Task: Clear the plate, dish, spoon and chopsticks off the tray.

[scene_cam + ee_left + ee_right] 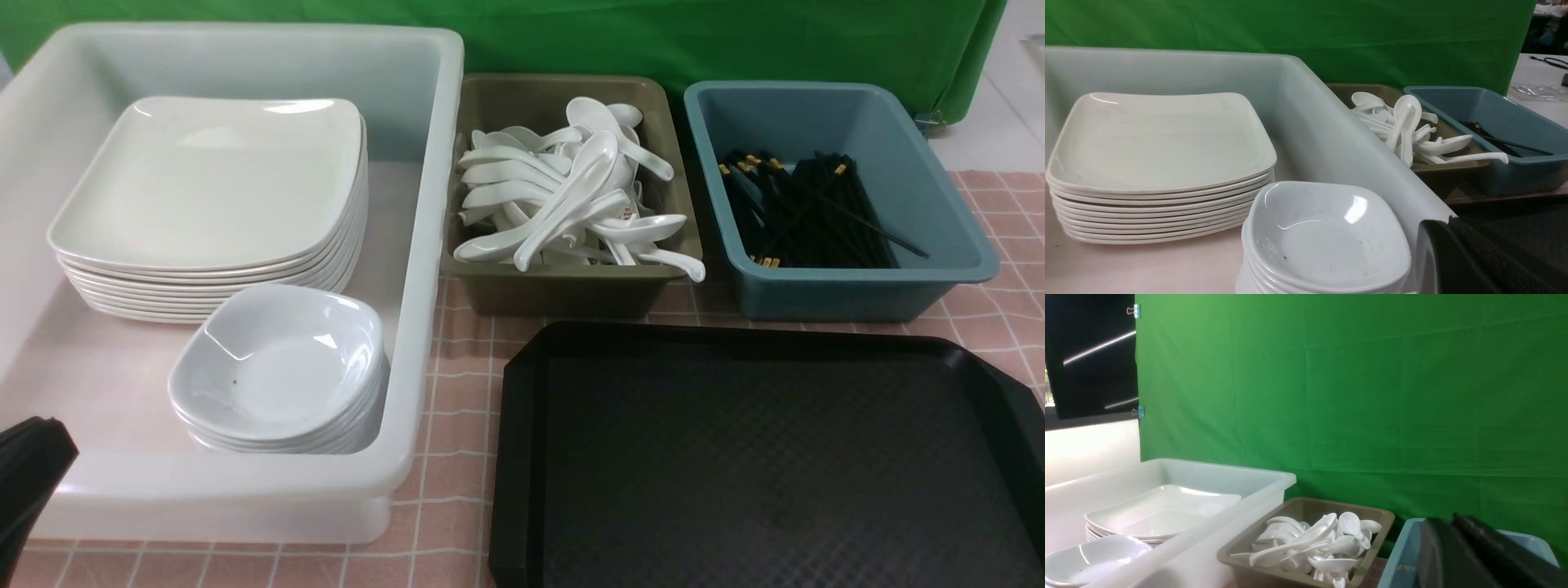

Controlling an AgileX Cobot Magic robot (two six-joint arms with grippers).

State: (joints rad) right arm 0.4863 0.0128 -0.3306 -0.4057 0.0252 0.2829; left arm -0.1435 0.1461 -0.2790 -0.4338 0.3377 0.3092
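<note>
1. The tray [767, 465] lies at the near right of the bench [457, 384], and the part of its floor in view carries nothing.
2. The plate [208, 175] tops a stack of plates inside the white tub [424, 269] on the left side of the bench, toward the far edge.
3. The dish [277, 363] tops a stack of dishes in the same tub, just in front of the plate stack, toward the near edge.
4. The spoon [571, 192] lies on a heap of white spoons in the olive bin [571, 290], mid-bench at the far edge.
5. The chopsticks [804, 212] lie with other black pairs in the blue bin [841, 286], at the far right, beside the olive bin.
6. The left gripper [28, 474] shows only as a dark edge at the near left corner; it is closed.
7. The right gripper [1478, 555] appears only in its own wrist view, as a dark shape near the blue bin; its state cannot be told.
</note>
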